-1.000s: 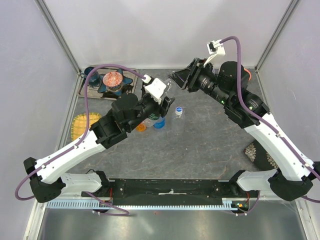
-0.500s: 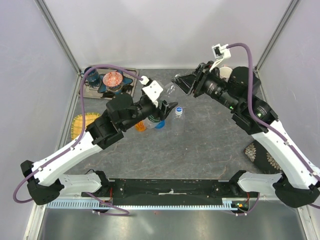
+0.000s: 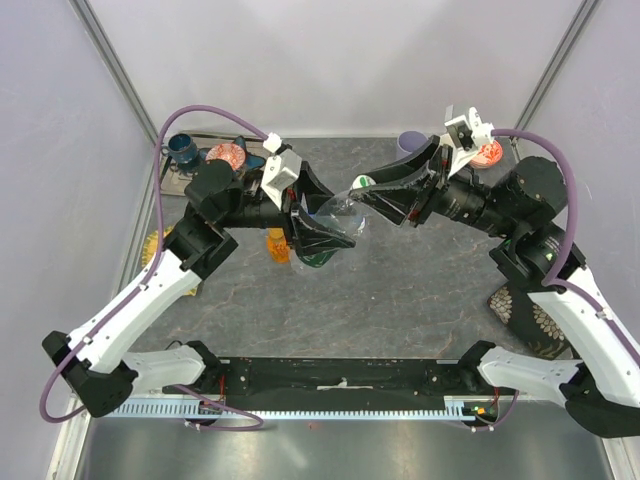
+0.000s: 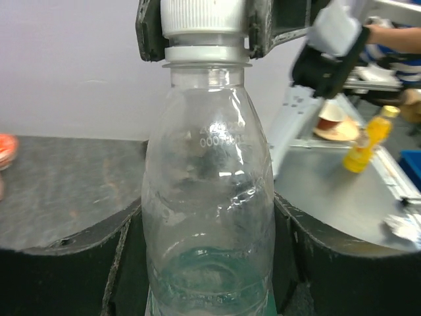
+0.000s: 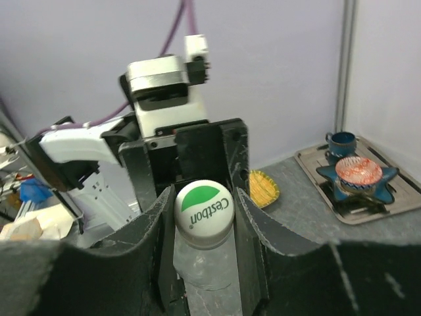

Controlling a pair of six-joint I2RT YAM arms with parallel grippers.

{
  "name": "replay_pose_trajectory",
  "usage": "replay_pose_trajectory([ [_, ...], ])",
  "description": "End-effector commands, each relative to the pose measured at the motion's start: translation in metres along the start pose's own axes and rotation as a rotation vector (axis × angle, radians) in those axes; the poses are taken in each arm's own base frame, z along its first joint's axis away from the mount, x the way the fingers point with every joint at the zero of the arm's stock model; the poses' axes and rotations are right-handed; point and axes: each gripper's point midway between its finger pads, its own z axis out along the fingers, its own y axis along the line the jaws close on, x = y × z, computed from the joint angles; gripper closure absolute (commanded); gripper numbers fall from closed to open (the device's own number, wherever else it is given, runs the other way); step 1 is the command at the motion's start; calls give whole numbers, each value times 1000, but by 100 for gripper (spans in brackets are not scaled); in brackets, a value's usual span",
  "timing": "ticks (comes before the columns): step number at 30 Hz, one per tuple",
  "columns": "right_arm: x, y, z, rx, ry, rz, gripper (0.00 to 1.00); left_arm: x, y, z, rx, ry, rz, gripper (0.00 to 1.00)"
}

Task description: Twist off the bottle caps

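Note:
My left gripper (image 3: 325, 235) is shut on the body of a clear bottle (image 3: 340, 208) and holds it tilted above the table. It fills the left wrist view (image 4: 209, 197). Its white cap with a green logo (image 5: 204, 209) sits between the fingers of my right gripper (image 3: 374, 196), which is shut on its sides. The cap also shows at the top of the left wrist view (image 4: 202, 18). The orange bottle (image 3: 278, 245) stands on the table under the left arm. The blue-tinted bottle (image 3: 312, 262) is mostly hidden beneath the left gripper. I cannot make out the second clear bottle.
A tray (image 3: 190, 180) at the back left holds a blue cup (image 3: 182, 150) and a red-patterned bowl (image 3: 225, 155). A yellow woven mat (image 3: 158, 245) lies at the left. A lilac cup (image 3: 408, 143) stands at the back. A patterned mat (image 3: 522, 310) lies at the right.
My left gripper has lifted the clear bottle off the table and tilted it toward the right arm. My right gripper has swung in and shut on its cap.

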Motion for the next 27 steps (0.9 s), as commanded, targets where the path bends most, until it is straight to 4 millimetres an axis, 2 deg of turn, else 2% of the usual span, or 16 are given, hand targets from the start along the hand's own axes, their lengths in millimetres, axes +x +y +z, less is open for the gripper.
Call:
replay_pose_trajectory([
  [1, 10, 26, -3, -177, 25, -54, 100, -18, -52, -10, 324, -16, -76, 83],
  [2, 11, 29, -4, -193, 27, -58, 100, -24, -52, -11, 342, -35, -48, 83],
  [3, 14, 34, -5, -226, 39, -58, 100, -20, -52, -12, 361, -20, -104, 83],
  [5, 14, 41, -8, -267, 39, -62, 100, -23, -56, -16, 412, -25, -80, 83],
  [10, 23, 61, -15, -405, 67, -61, 100, -14, -62, -20, 499, 26, -165, 82],
  [14, 25, 66, -17, -443, 77, -61, 100, -9, -55, -21, 491, 43, -197, 80],
  [20, 16, 82, -27, -508, 67, -73, 100, -4, -38, -23, 433, 35, -223, 82],
  [24, 13, 91, -35, -538, 63, -91, 100, -2, -35, -24, 427, 34, -227, 82],
  [27, 12, 86, -34, -498, 45, -93, 100, -2, -34, -24, 422, 30, -226, 82],
])
